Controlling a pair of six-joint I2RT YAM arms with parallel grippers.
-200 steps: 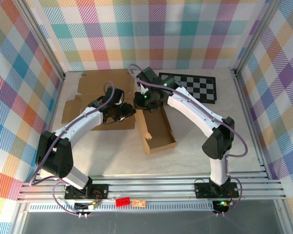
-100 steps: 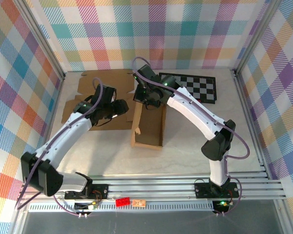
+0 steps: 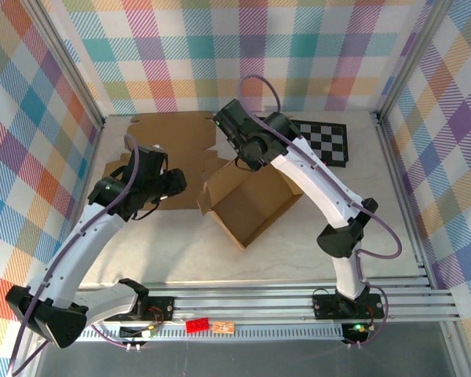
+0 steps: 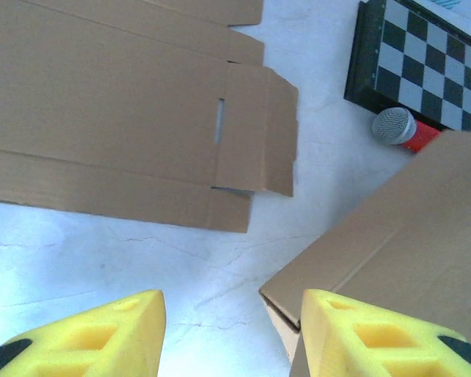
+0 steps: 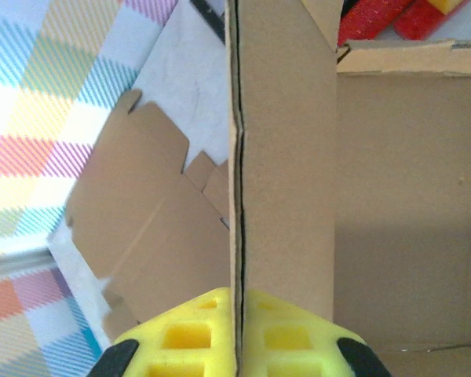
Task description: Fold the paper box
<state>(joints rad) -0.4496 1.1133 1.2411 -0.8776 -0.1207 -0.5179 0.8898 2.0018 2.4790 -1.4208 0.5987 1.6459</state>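
Observation:
The brown paper box [image 3: 251,206] is an open tray, tilted near the table's middle. My right gripper [image 3: 247,159] is shut on its far side wall. In the right wrist view that doubled wall [image 5: 282,157] runs upright between my yellow fingertips [image 5: 190,338], with the right gripper [image 5: 237,334] closed on it and the box's inside [image 5: 412,236] to the right. My left gripper [image 3: 175,183] stands open to the left of the box, not touching it. In the left wrist view the left gripper [image 4: 231,338] has bare table in its gap, and the box's corner [image 4: 392,228] sits beside the right finger.
A flat unfolded cardboard sheet [image 3: 169,133] lies at the back left, also in the left wrist view [image 4: 110,118]. A black-and-white checkerboard [image 3: 326,141] lies at the back right, with a small grey-and-red object [image 4: 398,127] at its edge. Plaid walls and a metal frame enclose the table.
The right gripper has swung the box round and tipped it, still gripping its wall. The left gripper has let go, opened and drawn back to the left.

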